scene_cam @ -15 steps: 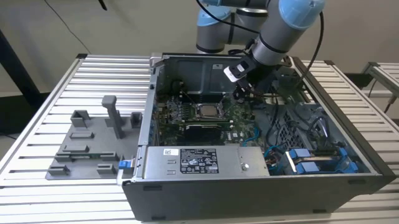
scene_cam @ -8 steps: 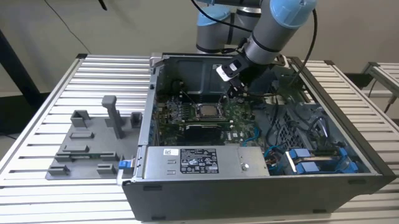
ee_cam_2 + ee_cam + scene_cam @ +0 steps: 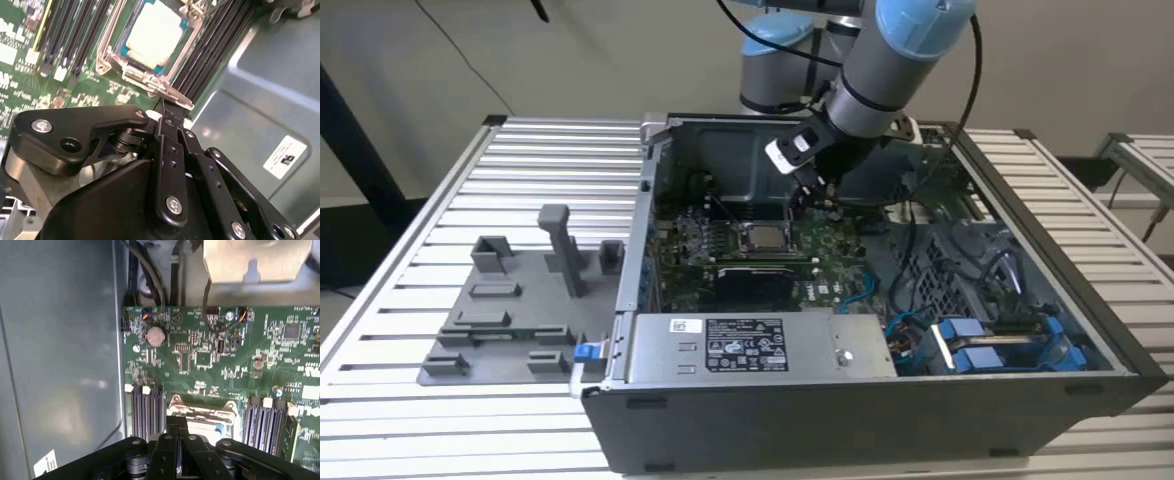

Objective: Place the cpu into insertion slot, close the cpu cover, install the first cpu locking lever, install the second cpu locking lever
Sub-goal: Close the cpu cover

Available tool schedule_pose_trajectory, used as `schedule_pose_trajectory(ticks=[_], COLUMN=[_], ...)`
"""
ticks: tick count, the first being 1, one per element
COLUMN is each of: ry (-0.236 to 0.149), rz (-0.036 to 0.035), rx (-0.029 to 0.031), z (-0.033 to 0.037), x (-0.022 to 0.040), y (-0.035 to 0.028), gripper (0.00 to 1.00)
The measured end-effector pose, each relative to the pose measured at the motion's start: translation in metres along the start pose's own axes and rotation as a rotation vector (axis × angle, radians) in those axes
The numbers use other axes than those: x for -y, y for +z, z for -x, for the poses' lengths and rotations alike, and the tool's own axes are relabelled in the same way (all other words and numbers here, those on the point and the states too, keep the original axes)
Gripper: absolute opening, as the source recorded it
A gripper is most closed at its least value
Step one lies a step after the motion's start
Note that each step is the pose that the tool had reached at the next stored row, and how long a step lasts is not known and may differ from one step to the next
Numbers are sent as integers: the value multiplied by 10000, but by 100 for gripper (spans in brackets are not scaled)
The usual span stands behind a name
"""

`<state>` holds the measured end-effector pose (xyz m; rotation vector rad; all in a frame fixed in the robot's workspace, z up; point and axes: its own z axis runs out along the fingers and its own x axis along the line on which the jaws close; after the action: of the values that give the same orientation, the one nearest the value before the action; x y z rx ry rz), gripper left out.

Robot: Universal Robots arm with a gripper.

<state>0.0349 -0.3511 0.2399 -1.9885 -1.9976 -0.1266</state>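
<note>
In the second wrist view the black tool [image 3: 164, 109], fingers pinched narrow, sits near the silvery-beige square cpu [image 3: 152, 37] seated in the metal-rimmed insertion slot [image 3: 120, 67]. The first wrist view adds a round silver coin cell [image 3: 155, 335].

Soft, even overhead light falling on pale ribbed metal desk [image 3: 440, 170]; inside of dark-grey open computer case [image 3: 854, 430] lying dimmer, shadowed. Silvery-beige square cpu [image 3: 152, 37] glaring near-white in second wrist view. Black pincer [image 3: 177, 427] blurring close to lens in first wrist view.
</note>
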Motion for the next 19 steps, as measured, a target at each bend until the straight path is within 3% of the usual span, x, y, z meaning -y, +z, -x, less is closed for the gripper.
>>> schedule_pose_trajectory(ticks=[7, 12, 19], ry=[-7, -7, -6], rz=[-3, -3, -3], rx=[-45, -50, -46], z=[2, 2, -26], x=[148, 299, 475], y=[23, 35, -41], gripper=[11, 11, 11])
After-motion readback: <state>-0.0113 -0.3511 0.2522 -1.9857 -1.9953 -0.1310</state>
